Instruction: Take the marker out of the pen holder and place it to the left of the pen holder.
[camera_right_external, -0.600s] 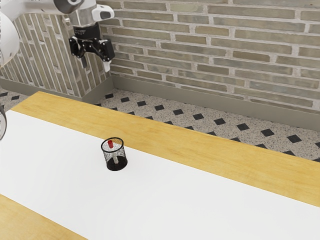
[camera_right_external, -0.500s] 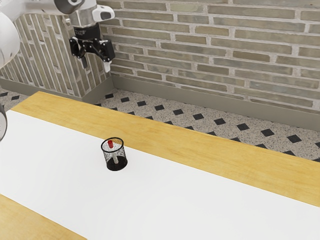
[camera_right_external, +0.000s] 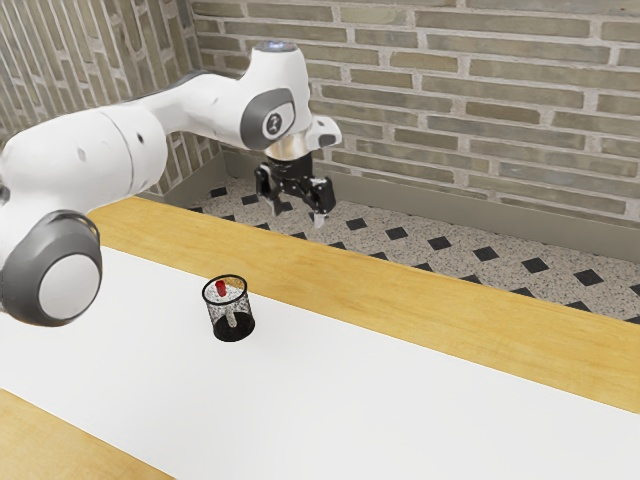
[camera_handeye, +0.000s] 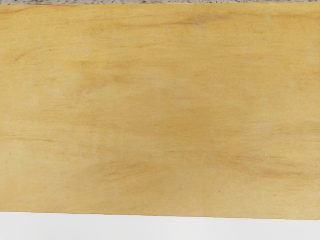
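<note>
In the exterior view my gripper (camera_right_external: 298, 214) hangs in the air above the table's far wooden strip, open, its two fingers apart with nothing between them. The pen holder (camera_right_external: 243, 325), a black mesh cup, stands upright on the white part of the table, lower in the exterior view than the gripper and toward its left. Inside it leans the marker (camera_right_external: 221, 288), its red end near the rim and its pale body visible through the mesh.
The table (camera_right_external: 400, 400) has a white middle band between wooden strips. Its far wooden strip (camera_handeye: 160, 110) lies under my hand, with the speckled floor past the edge. A brick wall (camera_right_external: 480, 110) stands behind.
My arm has swung toward the exterior view's right, and the gripper sits lower in that view, now over the far strip. The holder and marker have not moved.
</note>
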